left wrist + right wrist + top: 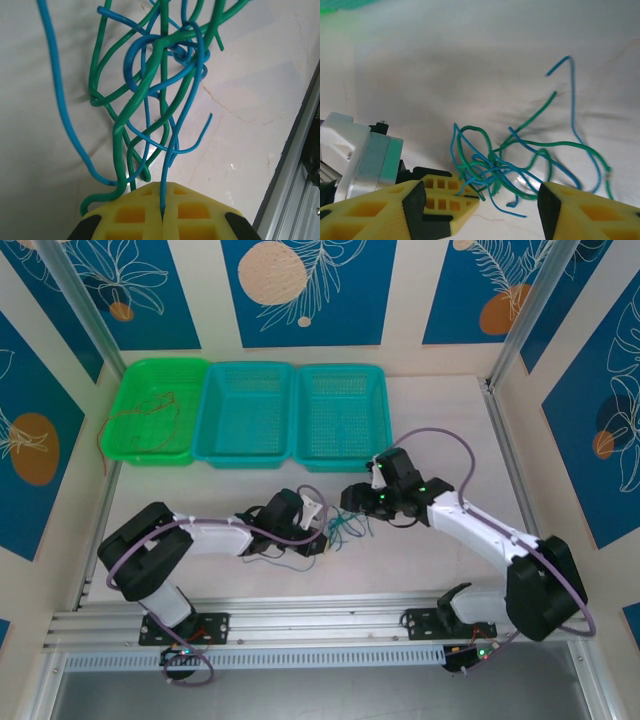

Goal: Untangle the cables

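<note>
The left claw (162, 214) is pressed together, pinching a blue cable (172, 150) that rises into the green-and-blue tangle (182, 50). The right claw (482, 205) is spread wide and grips nothing, with the tangle just ahead of it.

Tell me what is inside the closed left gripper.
A blue cable enters the seam between the shut yellow fingers of the left gripper. Its pinched part is hidden between them. Whether a green cable is also caught cannot be seen.

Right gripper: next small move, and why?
Probably ease the right gripper forward and close on a green cable. Its jaws stand open short of the tangle, while the left gripper is shut on a blue cable.
</note>
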Robot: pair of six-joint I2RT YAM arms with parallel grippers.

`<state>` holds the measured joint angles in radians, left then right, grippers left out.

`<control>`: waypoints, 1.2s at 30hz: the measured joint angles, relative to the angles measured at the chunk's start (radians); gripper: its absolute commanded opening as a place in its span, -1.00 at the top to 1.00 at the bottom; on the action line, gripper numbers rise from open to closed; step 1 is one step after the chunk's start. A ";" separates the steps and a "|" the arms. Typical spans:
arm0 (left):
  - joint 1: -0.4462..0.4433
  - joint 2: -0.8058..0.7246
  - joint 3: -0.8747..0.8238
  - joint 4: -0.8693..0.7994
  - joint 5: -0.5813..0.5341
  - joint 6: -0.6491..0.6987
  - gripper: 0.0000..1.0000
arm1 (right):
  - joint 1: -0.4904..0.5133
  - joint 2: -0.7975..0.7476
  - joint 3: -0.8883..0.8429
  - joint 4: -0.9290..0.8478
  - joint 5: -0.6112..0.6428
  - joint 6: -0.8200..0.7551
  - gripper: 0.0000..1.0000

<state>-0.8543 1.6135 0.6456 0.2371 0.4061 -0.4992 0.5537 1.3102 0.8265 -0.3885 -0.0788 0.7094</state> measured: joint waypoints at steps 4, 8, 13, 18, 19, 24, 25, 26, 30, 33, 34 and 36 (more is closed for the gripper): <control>-0.001 0.000 -0.003 0.014 -0.005 0.000 1.00 | 0.045 0.080 0.036 -0.007 0.004 -0.019 -0.19; -0.001 0.000 -0.004 0.012 -0.020 -0.006 1.00 | 0.074 0.128 0.061 -0.012 0.045 -0.055 0.04; -0.001 -0.002 -0.004 0.016 -0.023 -0.006 1.00 | 0.089 0.194 0.069 -0.007 0.084 -0.087 0.41; -0.002 -0.014 -0.004 0.011 -0.035 -0.003 1.00 | 0.092 0.255 0.073 -0.009 0.141 -0.095 1.00; -0.002 -0.021 -0.004 0.008 -0.045 -0.002 1.00 | 0.092 0.257 0.073 -0.011 0.156 -0.095 1.00; 0.002 -0.115 -0.012 -0.040 -0.161 0.004 1.00 | 0.082 0.255 0.075 -0.032 0.240 -0.069 1.00; 0.008 -0.147 -0.022 -0.046 -0.182 0.004 1.00 | 0.073 0.249 0.075 -0.042 0.257 -0.056 1.00; 0.013 -0.191 -0.037 -0.053 -0.200 0.003 1.00 | 0.058 0.240 0.075 -0.052 0.274 -0.043 1.00; 0.071 -0.379 -0.080 -0.108 -0.242 -0.001 1.00 | -0.036 0.179 0.054 -0.062 0.282 0.006 1.00; 0.142 -0.515 -0.097 -0.182 -0.273 -0.011 1.00 | -0.144 0.121 0.010 -0.053 0.306 0.023 1.00; 0.167 -0.553 -0.102 -0.204 -0.280 -0.011 1.00 | -0.191 0.111 -0.010 -0.054 0.317 0.028 1.00; 0.206 -0.617 -0.105 -0.248 -0.298 -0.015 1.00 | -0.290 0.098 -0.053 -0.070 0.351 0.035 1.00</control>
<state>-0.6479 0.9966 0.5411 -0.0105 0.1085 -0.5144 0.2642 1.4078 0.7738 -0.4583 0.2726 0.7444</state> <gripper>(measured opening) 0.045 0.061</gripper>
